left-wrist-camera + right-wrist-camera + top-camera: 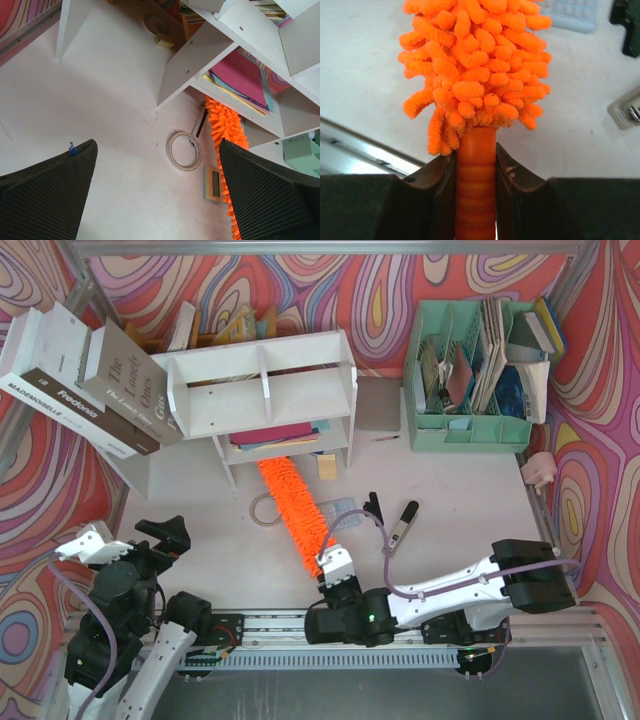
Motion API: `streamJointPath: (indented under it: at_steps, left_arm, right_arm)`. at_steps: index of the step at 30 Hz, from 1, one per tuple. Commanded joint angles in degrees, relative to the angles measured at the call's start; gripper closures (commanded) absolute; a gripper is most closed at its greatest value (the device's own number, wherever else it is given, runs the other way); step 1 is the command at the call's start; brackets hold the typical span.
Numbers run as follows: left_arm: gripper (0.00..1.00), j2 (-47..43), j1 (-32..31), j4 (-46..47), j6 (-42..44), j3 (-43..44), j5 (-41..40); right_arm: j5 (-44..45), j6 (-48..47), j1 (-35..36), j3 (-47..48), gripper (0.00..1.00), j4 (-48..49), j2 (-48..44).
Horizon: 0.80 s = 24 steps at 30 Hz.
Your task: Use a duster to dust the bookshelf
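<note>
On the pale table (pixel 470 500), one orange duster (pixel 293 502) is lying lengthwise, its fluffy tip reaching the front edge of the lower tier of the single white two-tier bookshelf (pixel 300 390). The right gripper (pixel 475 160) is pinching the duster's ribbed handle between its two fingers. The left gripper (pixel 157 197) is hovering with its jaws spread wide, holding nothing, near one ring of tape (pixel 184 150). Three large books (pixel 90 390) are leaning at the shelf's left end, while one mint green organizer (pixel 470 430) is standing well apart at right.

A tape roll (pixel 170 150) and mint organizer (pixel 470 432) sit well apart.
</note>
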Motion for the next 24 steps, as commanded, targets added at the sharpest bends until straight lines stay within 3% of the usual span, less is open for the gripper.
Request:
streamJointPath:
  at_steps: [1, 7, 15, 24]
  left_arm:
    - [0.02, -0.2, -0.2, 1.1, 0.3, -0.7, 0.1]
    - [0.02, -0.3, -0.3, 1.0, 0.3, -0.6, 0.1]
    - [0.01, -0.5, -0.3, 0.9, 0.2, -0.6, 0.1]
    - [0.02, -0.5, -0.2, 1.0, 0.2, -0.6, 0.1]
  right_arm:
    - [5.5, -10.2, 2.9, 4.0, 1.0, 7.2, 2.9]
    - [-2.5, -20.9, 2.8, 3.0, 1.0, 16.0, 4.6]
    - [-10.8, -21.2, -1.8, 4.9, 1.0, 14.1, 7.9]
    - [-2.4, -17.6, -1.1, 8.2, 1.0, 8.4, 4.6]
